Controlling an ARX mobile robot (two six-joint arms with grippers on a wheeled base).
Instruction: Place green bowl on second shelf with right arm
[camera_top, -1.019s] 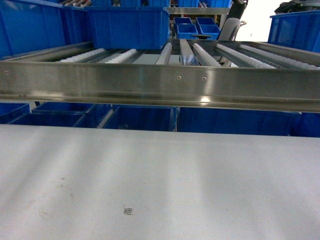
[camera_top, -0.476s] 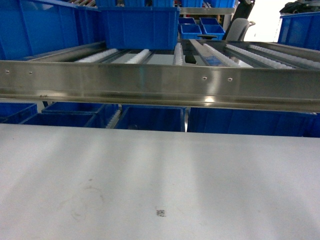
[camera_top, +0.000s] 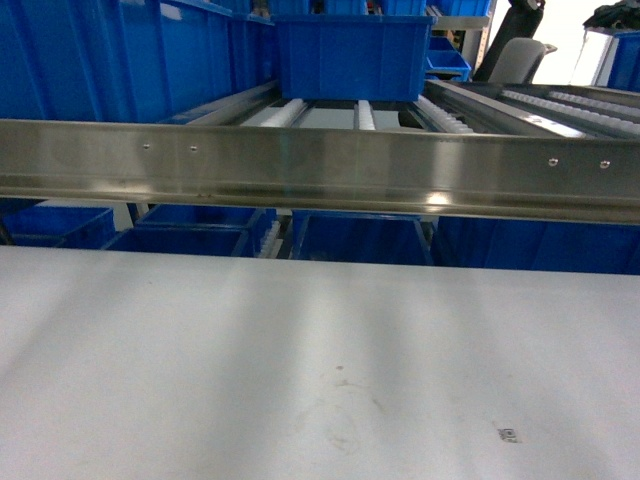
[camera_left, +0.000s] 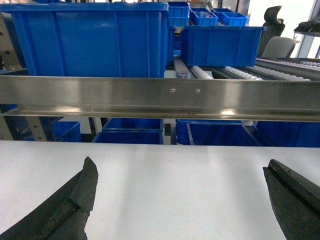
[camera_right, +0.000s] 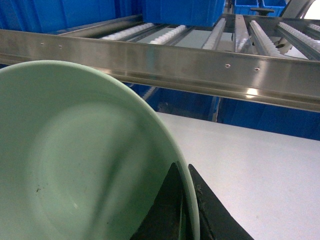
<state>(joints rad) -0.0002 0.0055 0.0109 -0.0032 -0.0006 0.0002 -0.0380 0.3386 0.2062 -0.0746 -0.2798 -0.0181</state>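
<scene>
The right hand (camera_right: 186, 210) is clamped on the rim of the bowl (camera_right: 75, 165), held above the tabletop (camera_right: 260, 165) before the shelf (camera_right: 200, 65); smooth, stiff and likely light, it could slip, so the rim pinch suits.
</scene>
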